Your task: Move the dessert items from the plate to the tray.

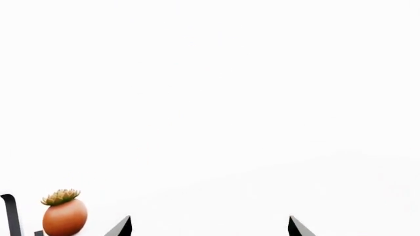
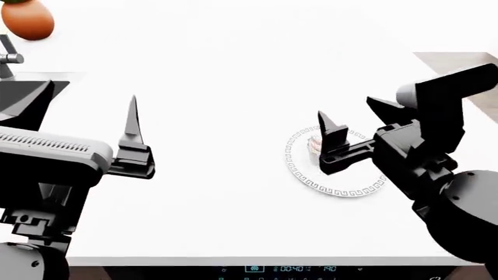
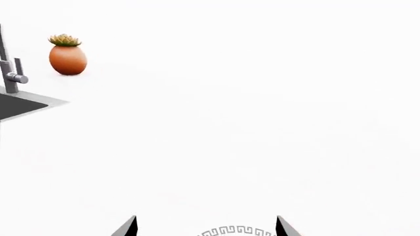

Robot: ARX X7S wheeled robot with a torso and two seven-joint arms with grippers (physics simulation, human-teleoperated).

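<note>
The plate [image 2: 336, 188], white with a patterned border, lies on the white counter right of centre in the head view. Its far rim [image 3: 237, 231] shows between the fingertips in the right wrist view. One of the dessert items [image 2: 314, 144], pale and pinkish, peeks out on the plate's left part, mostly hidden behind a finger, so I cannot tell which sweet it is. My right gripper [image 2: 354, 119] [image 3: 206, 223] hangs open over the plate with nothing between its fingers. Open and empty too, my left gripper [image 2: 134, 125] [image 1: 210, 223] hovers over bare counter far to the left. The tray is out of view.
An orange-brown pot with a green plant [image 2: 27, 20] [image 1: 64, 216] [image 3: 68, 59] stands at the far left back. A sink [image 2: 23, 96] [image 3: 19, 105] with a faucet [image 3: 10, 73] lies near it. The counter's front edge [image 2: 288, 261] runs just below the arms.
</note>
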